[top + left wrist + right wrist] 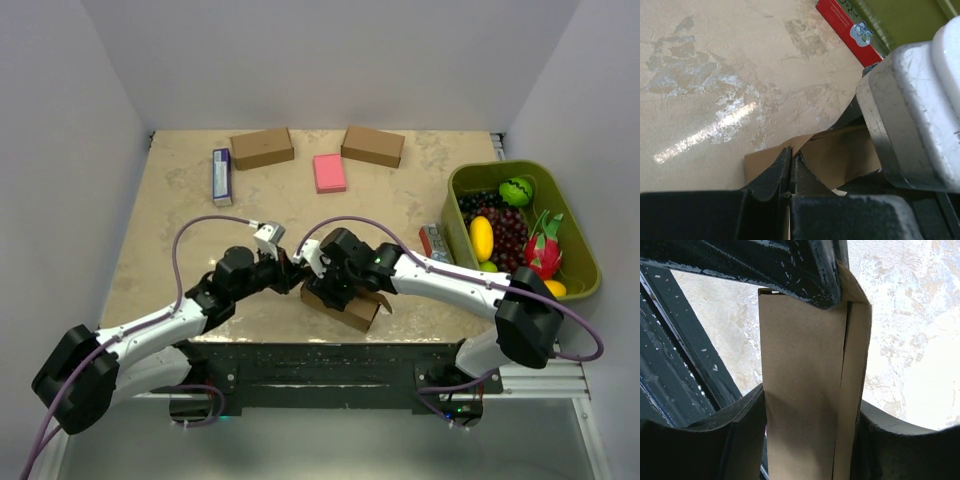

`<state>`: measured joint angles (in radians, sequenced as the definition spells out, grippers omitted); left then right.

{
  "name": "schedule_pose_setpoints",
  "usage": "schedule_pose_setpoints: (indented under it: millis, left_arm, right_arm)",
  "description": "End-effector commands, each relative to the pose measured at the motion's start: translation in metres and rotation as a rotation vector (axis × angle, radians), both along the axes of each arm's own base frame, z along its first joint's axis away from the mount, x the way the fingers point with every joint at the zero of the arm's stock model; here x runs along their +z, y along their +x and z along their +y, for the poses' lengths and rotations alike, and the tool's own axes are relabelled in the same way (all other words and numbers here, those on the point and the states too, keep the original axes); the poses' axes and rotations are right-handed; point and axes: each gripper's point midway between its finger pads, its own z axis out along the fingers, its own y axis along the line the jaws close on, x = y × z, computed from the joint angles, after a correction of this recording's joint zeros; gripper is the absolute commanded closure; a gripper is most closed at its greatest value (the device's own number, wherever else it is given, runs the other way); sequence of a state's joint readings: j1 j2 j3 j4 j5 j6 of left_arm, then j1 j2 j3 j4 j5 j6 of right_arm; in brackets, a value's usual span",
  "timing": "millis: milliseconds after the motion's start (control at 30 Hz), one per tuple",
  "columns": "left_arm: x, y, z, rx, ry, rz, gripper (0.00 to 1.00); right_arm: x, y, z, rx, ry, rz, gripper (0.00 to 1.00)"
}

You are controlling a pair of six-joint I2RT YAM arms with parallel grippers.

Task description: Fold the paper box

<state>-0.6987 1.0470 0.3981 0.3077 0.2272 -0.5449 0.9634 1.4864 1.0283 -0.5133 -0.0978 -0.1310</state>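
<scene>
Brown cardboard paper box (pixel 352 308) sits clamped in our right gripper (pixel 810 415), jaws half spread, while our left gripper (pixel 790 172) rests at its flap, jaws closed.

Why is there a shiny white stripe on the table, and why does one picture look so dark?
Left wrist view: light bounces off the table, making glare. Right wrist view: the black right claw gripping the box looks dark against the washed-out bright table. Top view: evenly lit, soft shadows.

Beige marbled tabletop (pixel 180 200), plain wht walls (pixel 330 60)
</scene>
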Motion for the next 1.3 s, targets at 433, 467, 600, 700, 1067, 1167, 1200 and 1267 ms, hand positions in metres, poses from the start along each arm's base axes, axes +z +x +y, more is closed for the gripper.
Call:
schedule_pose_setpoints:
  millis: [433,467,600,700,1067,1167,1200,1267]
  left_arm:
    - [-0.043,-0.03,0.016,0.037,-0.02,0.127,1.0]
    - [-0.045,-0.03,0.018,0.041,-0.001,0.13,1.0]
    - [-0.051,-0.024,0.025,0.057,0.073,0.102,1.0]
    - [-0.056,-0.024,0.029,0.063,0.1,0.103,1.0]
    - [-0.079,-0.028,0.044,0.113,0.166,0.136,1.0]
    - [-0.086,-0.026,0.054,0.151,0.216,0.138,1.0]
    - [-0.086,-0.025,0.055,0.158,0.224,0.135,1.0]
    - [-0.088,-0.025,0.059,0.164,0.248,0.133,1.0]
  right_arm:
    - [-0.004,0.044,-0.005,-0.132,-0.026,-0.14,0.66]
    - [-0.003,0.044,-0.005,-0.131,-0.026,-0.141,0.67]
    - [-0.003,0.043,-0.007,-0.129,-0.034,-0.141,0.67]
    - [-0.003,0.043,-0.008,-0.13,-0.034,-0.143,0.67]
    - [-0.006,0.049,-0.012,-0.156,-0.064,-0.164,0.67]
    - [-0.007,0.052,-0.015,-0.163,-0.083,-0.172,0.67]
    - [-0.007,0.053,-0.015,-0.167,-0.086,-0.176,0.67]
    - [-0.007,0.054,-0.016,-0.168,-0.094,-0.181,0.67]
